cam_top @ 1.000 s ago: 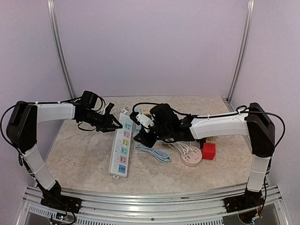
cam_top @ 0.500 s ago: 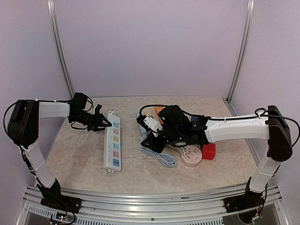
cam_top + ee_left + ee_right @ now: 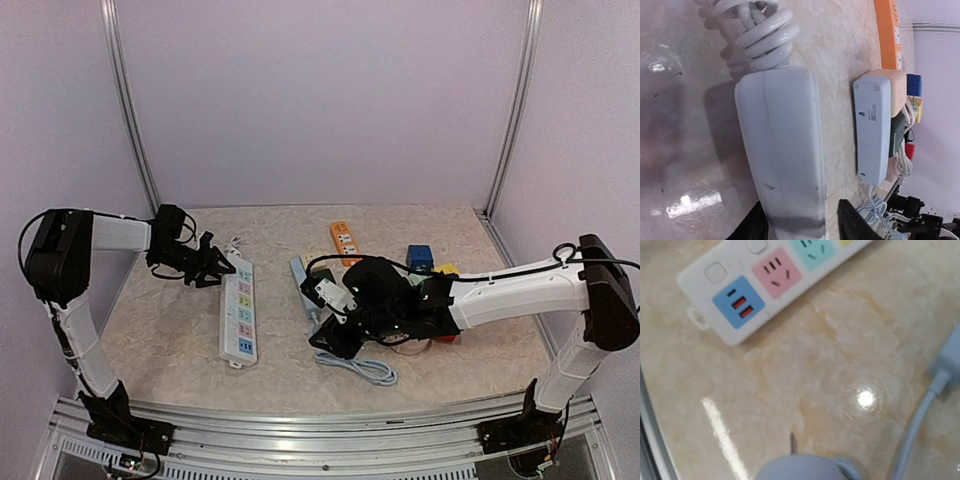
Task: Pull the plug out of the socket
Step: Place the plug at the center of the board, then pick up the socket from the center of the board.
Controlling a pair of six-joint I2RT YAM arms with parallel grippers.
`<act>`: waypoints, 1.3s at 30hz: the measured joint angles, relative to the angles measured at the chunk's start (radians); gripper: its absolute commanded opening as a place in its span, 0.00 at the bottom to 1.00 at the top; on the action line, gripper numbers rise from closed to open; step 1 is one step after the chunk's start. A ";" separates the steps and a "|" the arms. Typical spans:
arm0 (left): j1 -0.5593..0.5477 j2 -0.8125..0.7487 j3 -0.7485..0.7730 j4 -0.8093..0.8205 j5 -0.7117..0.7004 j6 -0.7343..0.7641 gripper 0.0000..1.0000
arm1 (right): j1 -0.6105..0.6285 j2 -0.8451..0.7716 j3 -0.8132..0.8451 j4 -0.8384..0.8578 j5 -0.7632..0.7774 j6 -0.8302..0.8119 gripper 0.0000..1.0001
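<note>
**Plug free of the strip, held over the table**

The right gripper (image 3: pixel 335 338) hangs low over the marble-patterned table (image 3: pixel 160 340), closed narrowly on the pale blue plug (image 3: pixel 805 467). I can't see its fingers from the wrist. One bare metal prong pokes out above the tabletop, clear of every socket. A light-blue cable (image 3: pixel 362 367) trails from the plug across the table.

To the left lies the long white power strip with pastel sockets (image 3: pixel 238 310). At its far end the left gripper (image 3: pixel 212 268) stands loosely astride it, jaws parted, with a sliver of table showing between one finger (image 3: pixel 852 222) and the casing.
</note>
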 measured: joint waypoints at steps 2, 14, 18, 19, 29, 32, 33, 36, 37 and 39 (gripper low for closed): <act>0.008 0.003 0.001 0.003 -0.010 0.008 0.64 | 0.000 0.000 -0.009 0.014 0.010 0.018 0.02; 0.037 -0.034 -0.007 0.027 -0.141 0.011 0.99 | 0.000 -0.033 -0.006 0.019 0.163 0.052 0.82; 0.042 -0.124 -0.041 0.048 -0.207 0.007 0.99 | -0.005 -0.050 0.036 0.006 0.222 0.044 0.88; 0.042 -0.155 -0.049 0.056 -0.220 0.007 0.99 | -0.009 -0.050 0.054 0.000 0.240 0.042 0.87; 0.042 -0.410 -0.119 0.156 -0.264 -0.011 0.99 | -0.085 0.134 0.299 -0.093 0.315 0.113 0.80; 0.042 -0.428 -0.119 0.174 -0.254 -0.021 0.99 | -0.094 0.245 0.391 -0.156 0.324 0.140 0.79; 0.042 -0.429 -0.119 0.178 -0.249 -0.027 0.99 | -0.094 0.275 0.415 -0.175 0.327 0.148 0.79; 0.042 -0.430 -0.123 0.186 -0.228 -0.037 0.99 | -0.094 0.359 0.482 -0.233 0.336 0.167 0.78; 0.042 -0.431 -0.127 0.189 -0.221 -0.040 0.99 | -0.094 0.382 0.501 -0.251 0.339 0.172 0.78; 0.042 -0.435 -0.132 0.190 -0.206 -0.048 0.99 | -0.094 0.415 0.531 -0.278 0.343 0.182 0.74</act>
